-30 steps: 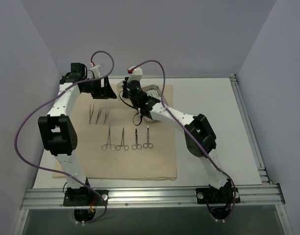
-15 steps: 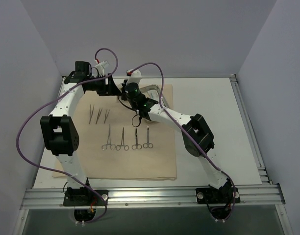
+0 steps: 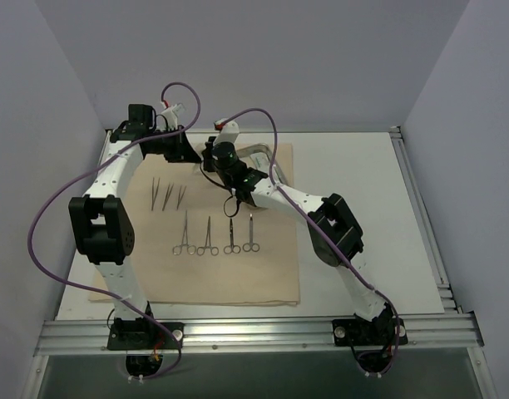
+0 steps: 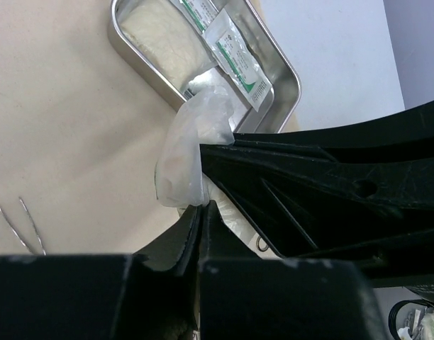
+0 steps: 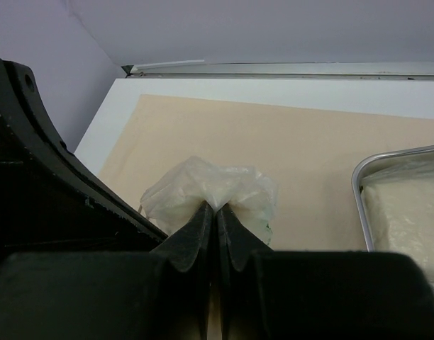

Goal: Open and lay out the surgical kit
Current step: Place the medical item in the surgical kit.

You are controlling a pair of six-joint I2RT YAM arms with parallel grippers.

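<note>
The beige cloth wrap (image 3: 205,274) lies spread on the table. On it lie three tweezers (image 3: 167,195) and a row of forceps and scissors (image 3: 217,237). The steel tray (image 4: 277,67) at the cloth's far edge holds a white gauze pad (image 4: 160,39) and a flat packet (image 4: 238,53). A crumpled clear packet (image 4: 192,145) hangs above the cloth beside the tray. My left gripper (image 4: 201,207) is shut on its lower edge. My right gripper (image 5: 216,207) is shut on the same clear packet (image 5: 210,185) from the other side. The two grippers meet tip to tip in the top view.
The right arm (image 3: 288,195) reaches across the cloth and hides part of the tray (image 3: 267,154). Grey walls close in the table on both sides and at the back. Bare white table (image 3: 363,208) lies to the right of the cloth.
My left gripper has shut on the clear packet that the right gripper holds. The right gripper has barely moved.
</note>
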